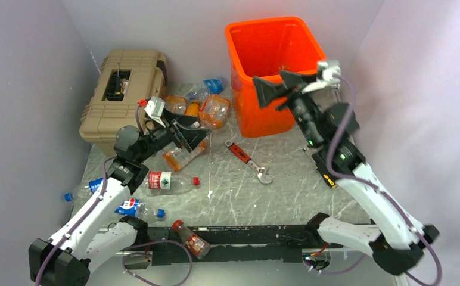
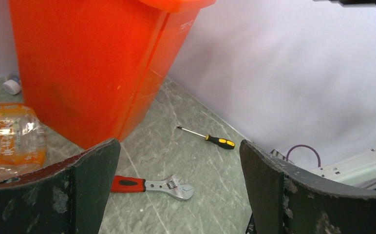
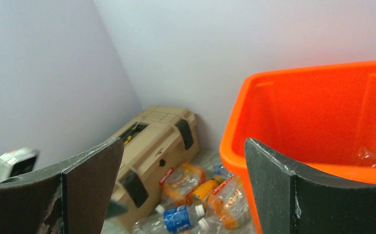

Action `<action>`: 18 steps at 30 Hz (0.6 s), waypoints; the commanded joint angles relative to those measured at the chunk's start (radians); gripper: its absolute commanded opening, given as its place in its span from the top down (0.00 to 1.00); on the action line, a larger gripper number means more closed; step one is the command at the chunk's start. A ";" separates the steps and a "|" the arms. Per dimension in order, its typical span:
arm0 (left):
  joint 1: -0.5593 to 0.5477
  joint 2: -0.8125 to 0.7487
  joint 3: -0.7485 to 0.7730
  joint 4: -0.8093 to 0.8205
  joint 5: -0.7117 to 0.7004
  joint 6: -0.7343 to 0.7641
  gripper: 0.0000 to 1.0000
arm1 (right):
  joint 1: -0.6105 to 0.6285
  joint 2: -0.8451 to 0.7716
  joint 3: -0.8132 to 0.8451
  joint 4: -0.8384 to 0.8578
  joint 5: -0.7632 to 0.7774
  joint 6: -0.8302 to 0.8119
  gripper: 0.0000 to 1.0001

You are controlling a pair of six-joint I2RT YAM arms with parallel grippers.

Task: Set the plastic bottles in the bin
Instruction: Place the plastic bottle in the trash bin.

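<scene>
Now we are holding the right gripper wide open and empty over the near rim of the bin, and the left gripper, equally spread and gripping nothing, is hovering above the bottles to its left. The bin is standing tall, square and bright orange at the back, with one crumpled clear bottle lying inside. Other bottles are lying scattered over the table's left half, some crushed and orange-tinted, others clear with red or blue labels.

"Pepsi" is legible on a blue-labelled bottle.
</scene>
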 commanded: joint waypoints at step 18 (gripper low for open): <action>-0.282 0.122 0.323 -0.933 -0.756 0.157 0.13 | 0.121 -0.351 -1.045 0.149 -0.457 0.344 0.04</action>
